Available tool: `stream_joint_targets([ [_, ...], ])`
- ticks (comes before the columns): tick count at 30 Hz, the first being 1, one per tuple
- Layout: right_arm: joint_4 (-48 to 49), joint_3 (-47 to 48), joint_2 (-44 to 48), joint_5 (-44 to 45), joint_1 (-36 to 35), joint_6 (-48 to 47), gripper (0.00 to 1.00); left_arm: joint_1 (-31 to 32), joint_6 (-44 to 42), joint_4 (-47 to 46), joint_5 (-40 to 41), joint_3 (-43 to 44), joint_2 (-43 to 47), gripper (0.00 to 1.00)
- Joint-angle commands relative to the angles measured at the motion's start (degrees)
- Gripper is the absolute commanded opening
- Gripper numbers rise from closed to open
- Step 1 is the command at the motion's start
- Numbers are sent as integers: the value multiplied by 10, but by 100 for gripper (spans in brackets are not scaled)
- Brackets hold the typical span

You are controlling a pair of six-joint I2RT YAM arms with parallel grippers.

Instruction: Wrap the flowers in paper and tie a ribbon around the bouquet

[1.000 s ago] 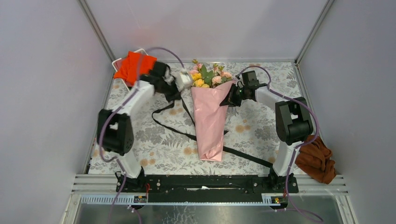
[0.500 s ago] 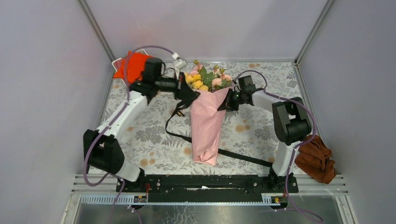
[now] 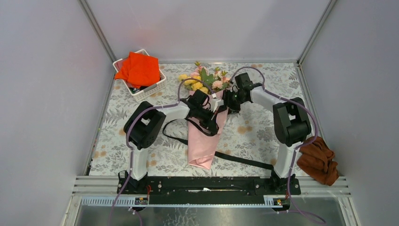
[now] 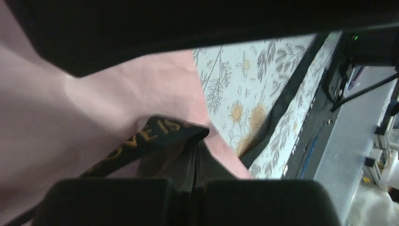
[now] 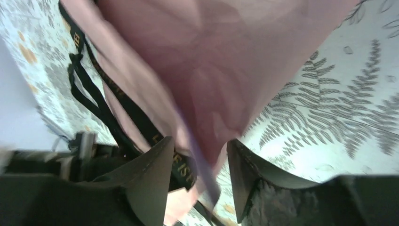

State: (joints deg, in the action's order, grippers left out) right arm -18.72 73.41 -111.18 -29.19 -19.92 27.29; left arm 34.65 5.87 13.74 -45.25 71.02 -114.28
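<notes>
On tabletop (image 3: 263,136): bouquet (image 3: 204,139) wrapped in paper (image 5: 235,56).
Left end effector (image 4: 195,188): pinched shut on ribbon (image 4: 150,136).
Right end effector (image 5: 197,169): parted, paper edge between.
Outstanding: ribbon knot.

Left arm folded, its claw (image 4: 196,186) clamped on the ribbon (image 4: 155,134) atop the bouquet (image 3: 202,146); right arm reaches the bouquet's right edge, claw (image 5: 197,179) fingers parted.

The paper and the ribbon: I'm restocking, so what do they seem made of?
The paper looks like thin, faintly glossy pink sheet, judging by soft creases. The ribbon seems woven black fabric with gold printed lettering; it drapes limply.
</notes>
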Motion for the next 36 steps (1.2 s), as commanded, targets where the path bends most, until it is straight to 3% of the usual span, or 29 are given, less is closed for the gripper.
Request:
stream_joint_targets([
  [1,-173,110,91,64,-1,-187,58,9,-7,-23,33,8,-12,0],
  [4,-249,144,145,102,-1,-320,65,9,-4,-23,28,9,-30,0],
  [6,-270,118,197,105,-2,-406,68,9,-5,-25,28,8,-35,0],
  [9,-266,4,284,69,-11,-558,79,9,-5,-34,27,4,-39,0],
  [13,-281,-131,376,6,-74,-716,83,9,1,-41,26,3,-41,0],
  [15,-231,-193,411,3,-105,-716,85,9,1,-42,26,4,-41,0],
  [18,-64,-291,442,28,-162,-657,91,9,2,-42,21,3,-38,0],
  [23,93,-357,412,56,-227,-638,94,7,5,-40,21,5,-31,0],
  [28,104,-369,338,78,-268,-678,94,-1,4,-35,20,1,-26,0],
  [36,10,-378,317,114,-272,-766,77,-8,0,-24,23,11,-29,0],
])
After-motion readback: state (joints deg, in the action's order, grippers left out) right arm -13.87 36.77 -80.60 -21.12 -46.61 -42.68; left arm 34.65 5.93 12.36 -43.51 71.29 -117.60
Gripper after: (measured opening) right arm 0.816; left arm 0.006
